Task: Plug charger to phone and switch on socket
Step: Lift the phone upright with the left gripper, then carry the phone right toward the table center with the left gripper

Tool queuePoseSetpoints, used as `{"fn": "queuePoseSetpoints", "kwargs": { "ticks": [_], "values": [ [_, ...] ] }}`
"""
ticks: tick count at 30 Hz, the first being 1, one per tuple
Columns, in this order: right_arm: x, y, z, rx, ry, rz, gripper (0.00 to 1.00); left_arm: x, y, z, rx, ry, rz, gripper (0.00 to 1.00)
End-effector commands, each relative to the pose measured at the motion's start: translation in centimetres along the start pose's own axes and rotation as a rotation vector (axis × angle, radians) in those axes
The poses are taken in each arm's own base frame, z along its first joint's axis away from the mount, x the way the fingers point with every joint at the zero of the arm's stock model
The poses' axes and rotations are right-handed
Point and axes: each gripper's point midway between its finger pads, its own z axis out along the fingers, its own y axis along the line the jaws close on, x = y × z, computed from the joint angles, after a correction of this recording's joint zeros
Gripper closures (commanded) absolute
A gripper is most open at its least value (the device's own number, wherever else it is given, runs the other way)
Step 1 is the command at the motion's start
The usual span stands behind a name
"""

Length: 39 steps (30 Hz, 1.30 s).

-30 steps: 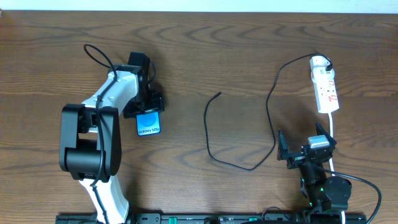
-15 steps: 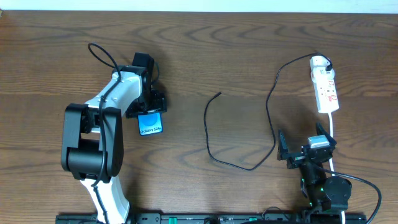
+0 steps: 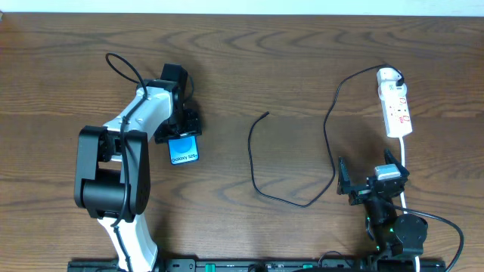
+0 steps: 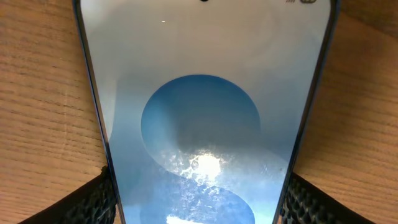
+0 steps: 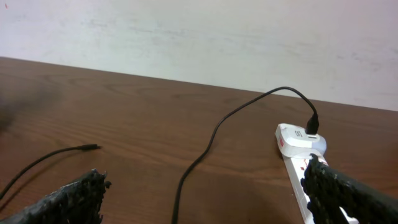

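The phone [image 3: 182, 149], with a blue screen and a white strip, lies flat on the table at the left. In the left wrist view it [image 4: 205, 106] fills the frame. My left gripper [image 3: 181, 133] [image 4: 199, 193] is shut on the phone, one finger on each long edge. The charger [image 3: 330, 143] runs from the socket [image 3: 397, 106] in a long loop, and its plug tip [image 3: 265, 115] lies loose mid-table. My right gripper [image 3: 368, 178] [image 5: 205, 186] is open and empty, near the table's front edge and below the socket. The socket [image 5: 297, 140], cable [image 5: 208, 149] and tip [image 5: 93, 147] also show in the right wrist view.
The socket's thick white cord [image 3: 404, 155] runs down beside my right gripper. A robot cable [image 3: 125, 68] loops behind the left arm. A pale wall [image 5: 199, 31] stands at the table's far edge.
My left gripper and the phone have shifted a little to the right. The right arm, charger and socket have not moved.
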Motion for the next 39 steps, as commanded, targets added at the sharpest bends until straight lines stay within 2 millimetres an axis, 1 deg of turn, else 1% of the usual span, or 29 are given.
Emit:
{"fn": "queuePoseSetpoints", "kwargs": {
  "ticks": [1,4,10,14,19,25,33,39],
  "values": [
    [0.1,0.1,0.0,0.0,0.0,0.011,0.01,1.6,-0.1,1.4,0.0,0.058,-0.009,0.29],
    [0.1,0.1,0.0,0.0,0.0,0.011,0.01,1.6,-0.1,1.4,0.0,0.06,-0.009,0.35],
    [0.1,0.1,0.0,0.0,0.0,0.011,0.01,1.8,0.0,1.1,-0.006,0.074,-0.01,0.36],
    [0.1,0.1,0.0,0.0,0.0,0.011,0.01,1.5,0.2,-0.2,-0.005,0.072,-0.013,0.36],
    [0.1,0.1,0.0,0.0,0.0,0.011,0.01,1.0,0.4,-2.2,0.009,0.038,-0.026,0.36],
    [0.1,0.1,0.0,0.0,0.0,0.011,0.01,1.0,0.4,-4.6,0.03,-0.006,-0.032,0.36],
    [0.1,0.1,0.0,0.0,0.0,0.011,0.01,1.4,-1.6,-7.7,0.162,-0.035,-0.039,0.36],
    [0.1,0.1,0.0,0.0,0.0,0.011,0.01,1.9,-3.2,-9.2,0.269,-0.025,-0.088,0.36]
  ]
}}
